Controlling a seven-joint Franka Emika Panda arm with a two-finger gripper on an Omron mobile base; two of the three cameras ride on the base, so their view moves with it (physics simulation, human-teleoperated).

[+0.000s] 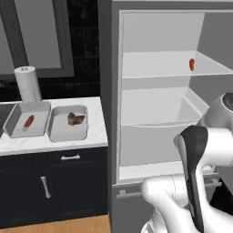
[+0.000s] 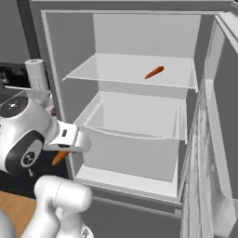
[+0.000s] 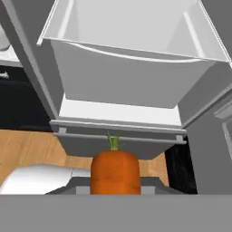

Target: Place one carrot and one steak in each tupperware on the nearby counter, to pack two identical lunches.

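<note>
Gripper [image 2: 62, 155] is clamped on a carrot [image 3: 115, 172], low in front of the open fridge; it could clip the fridge wall swinging left to the trays [image 1: 68, 132] on the counter's [image 1: 98, 136] right edge, and slip out

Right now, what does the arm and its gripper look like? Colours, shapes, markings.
Glossy white rounded arm links with black joint sections. A round dark cap with a small pale marking sits on the elbow in the right base view. The gripper hangs from a white boxy hand with a small dark spot.
</note>
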